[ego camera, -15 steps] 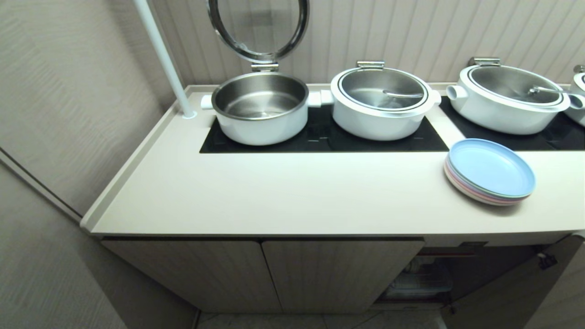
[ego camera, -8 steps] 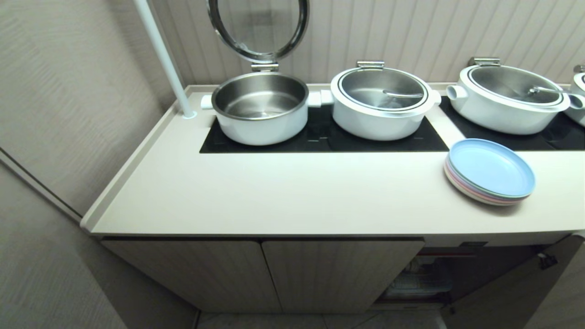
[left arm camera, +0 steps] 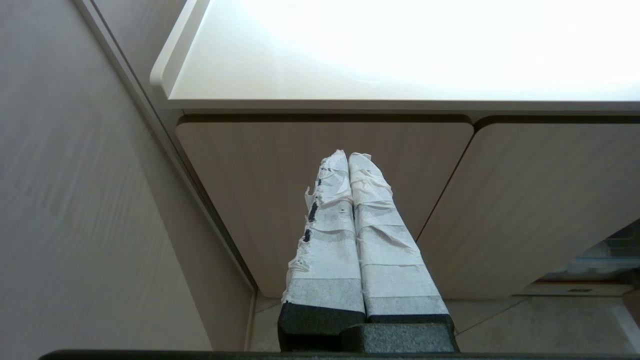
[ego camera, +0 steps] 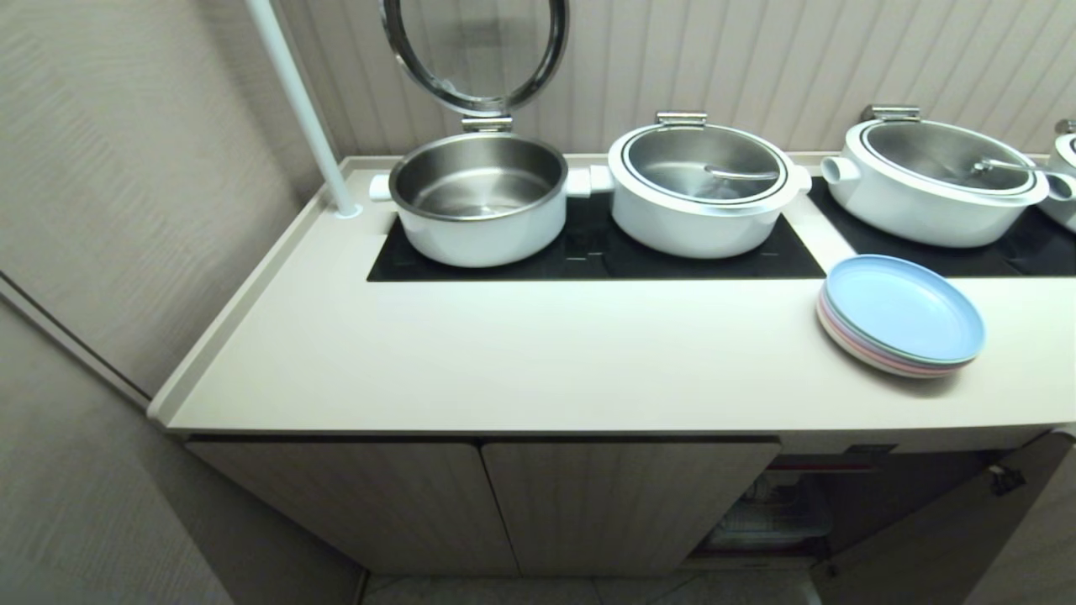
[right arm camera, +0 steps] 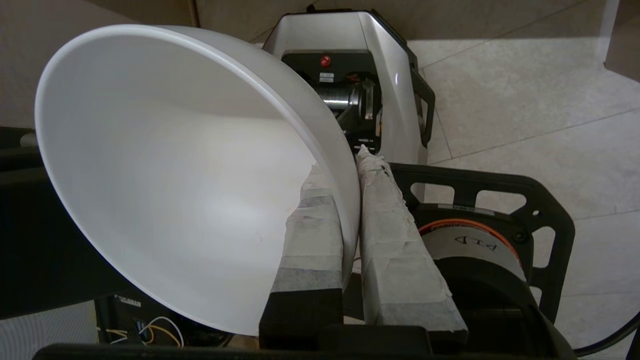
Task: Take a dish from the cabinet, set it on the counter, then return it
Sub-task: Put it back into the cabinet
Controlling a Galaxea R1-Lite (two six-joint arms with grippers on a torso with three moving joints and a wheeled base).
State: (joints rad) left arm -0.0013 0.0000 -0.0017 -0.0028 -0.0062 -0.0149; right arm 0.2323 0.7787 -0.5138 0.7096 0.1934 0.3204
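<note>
Carrying step in hand — right tool [right arm camera: 350,200] clamped on white dish [right arm camera: 165,170] rim, low over floor, left tool [left arm camera: 350,175] closed, parked — next: lift onto bare worktop [ego camera: 546,353].

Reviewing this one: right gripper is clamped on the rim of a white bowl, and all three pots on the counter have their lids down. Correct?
Not quite. The right gripper does clamp the white bowl by its rim, but the leftmost pot on the counter has its lid raised, as the head view shows.
</note>
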